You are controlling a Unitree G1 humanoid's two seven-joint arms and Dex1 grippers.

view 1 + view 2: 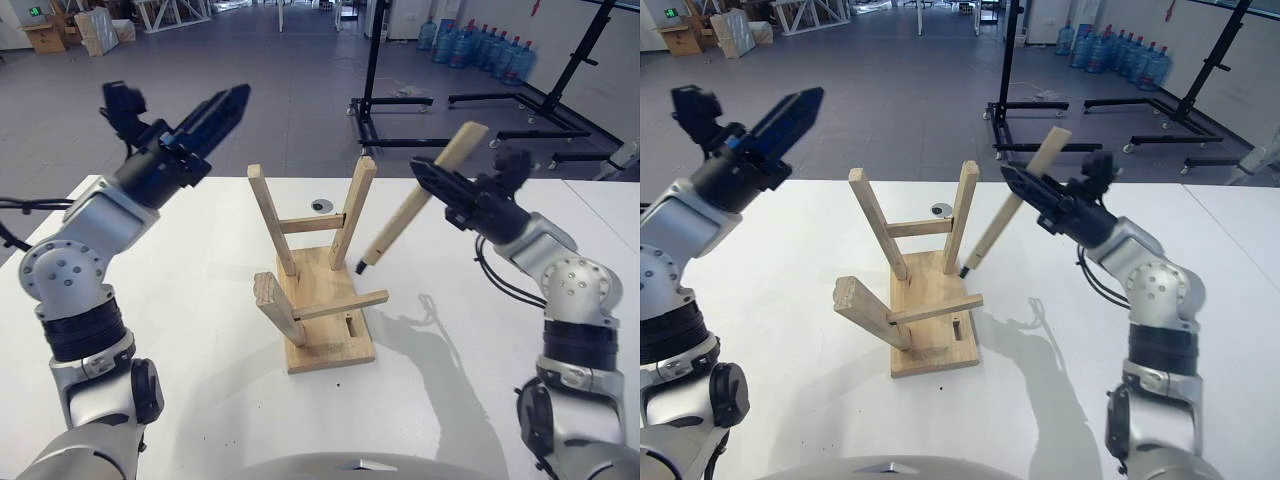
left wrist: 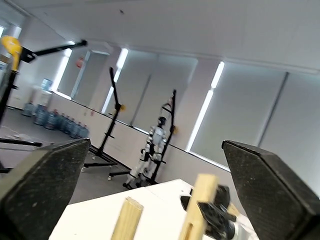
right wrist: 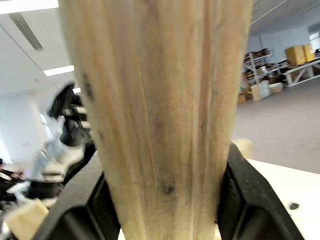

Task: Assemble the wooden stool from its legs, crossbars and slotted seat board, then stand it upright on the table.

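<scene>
Loose leg [image 1: 400, 222], judged light, stiff and smooth, best held mid-shaft: I have it clamped in the right pincer [image 1: 432, 180], slanting over the upturned seat board [image 1: 340, 340] at the middle of the counter [image 1: 200, 300]; left pincer [image 1: 228, 105] gapes wide, empty, raised.

Right wrist view crops the leg [image 3: 160, 125] at both ends.

The table [image 1: 190, 300] offers passage either side; three legs [image 1: 352, 212] obstruct above the seat board [image 1: 335, 350].
</scene>
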